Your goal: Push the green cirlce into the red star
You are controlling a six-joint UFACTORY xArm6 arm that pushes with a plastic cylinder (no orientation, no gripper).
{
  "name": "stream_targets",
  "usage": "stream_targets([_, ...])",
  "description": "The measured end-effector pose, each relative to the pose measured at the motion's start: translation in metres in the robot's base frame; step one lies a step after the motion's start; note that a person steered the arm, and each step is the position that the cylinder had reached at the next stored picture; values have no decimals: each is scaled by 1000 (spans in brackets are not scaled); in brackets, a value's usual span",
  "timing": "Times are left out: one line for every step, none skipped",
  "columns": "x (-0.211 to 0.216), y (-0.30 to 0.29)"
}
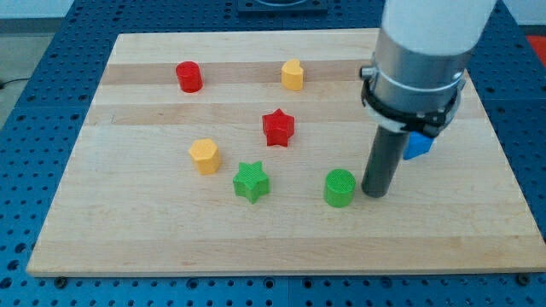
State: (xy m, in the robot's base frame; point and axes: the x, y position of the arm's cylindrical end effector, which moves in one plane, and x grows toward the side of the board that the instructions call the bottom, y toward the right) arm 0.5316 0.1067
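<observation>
The green circle [339,188] stands on the wooden board [153,239], right of centre and toward the view's bottom. The red star [278,128] lies up and to the left of it, near the board's middle. My tip [375,194] is on the board just to the right of the green circle, very close to it; I cannot tell whether they touch. The arm's wide body rises above the tip and covers part of the board's right side.
A green star [252,182] sits left of the green circle. A yellow block [205,156] is further left. A red cylinder [188,77] and a yellow block [293,75] stand near the top. A blue block [417,146] shows partly behind the arm.
</observation>
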Motion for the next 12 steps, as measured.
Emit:
stream_targets([30,-35])
stream_targets([12,-51])
stream_targets([-2,-51])
stream_targets([-2,-41])
stream_targets([-13,-32])
stream_targets([-25,-33])
stream_targets([-35,-65])
stream_targets([-52,-61])
stream_targets([-62,-61])
stream_targets([-69,-34])
stream_targets([-76,-10])
stream_targets([-81,-29])
